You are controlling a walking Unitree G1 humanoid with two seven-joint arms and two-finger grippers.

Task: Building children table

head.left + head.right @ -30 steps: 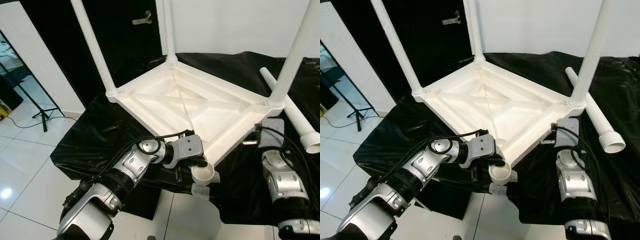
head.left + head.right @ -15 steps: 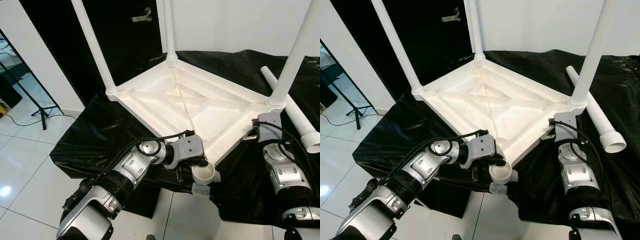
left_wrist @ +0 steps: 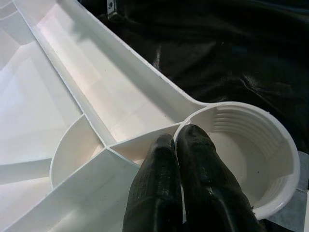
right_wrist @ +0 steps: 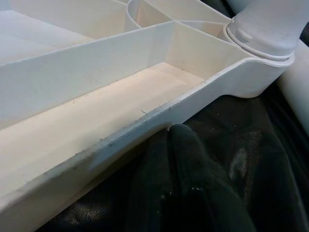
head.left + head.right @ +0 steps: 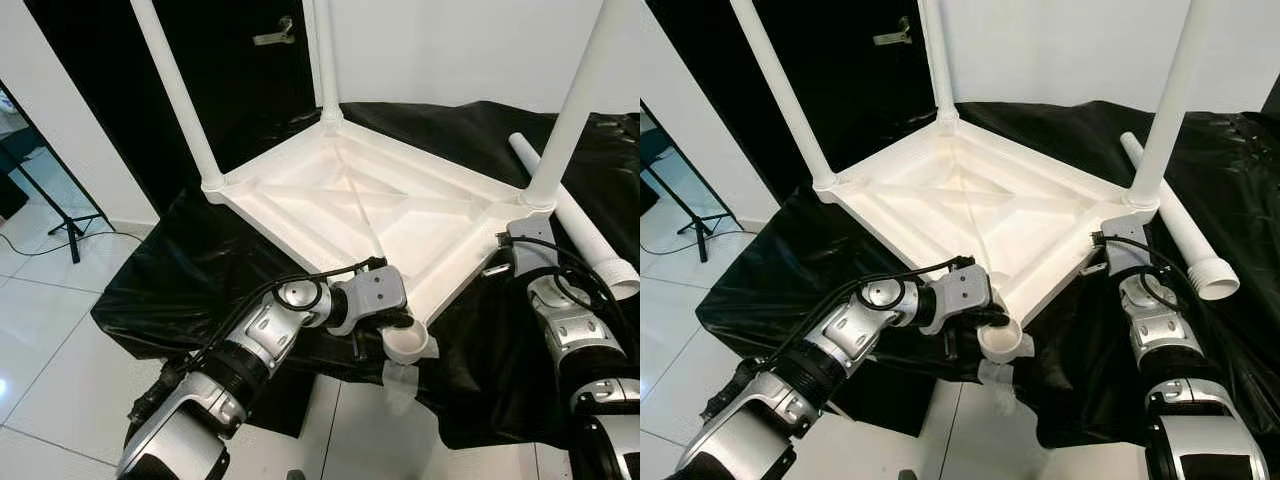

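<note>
The white children's table [image 5: 268, 214] lies upside down on a black cloth [image 5: 190, 270]. Three white legs [image 5: 176, 95] stand up from its corners. A fourth leg [image 5: 578, 218] lies loose on the cloth at the right. The near corner's threaded socket [image 5: 406, 344] holds nothing. My left gripper [image 3: 176, 141] is shut on that socket's wall, one finger inside the ring and one outside. My right gripper [image 5: 1096, 256] sits low against the table's edge by the right corner, its fingers [image 4: 193, 164] dark against the cloth under the rim.
The cloth-covered stand ends just below the near socket, with white tiled floor [image 5: 50, 330] beyond. A black door with a handle [image 5: 272, 36] is behind, a white wall is at the back right, and a tripod stand [image 5: 62, 205] is on the left.
My right arm has reached forward, bringing its gripper closer to the table's right corner. The left gripper keeps its hold on the socket. The camera has shifted slightly.
</note>
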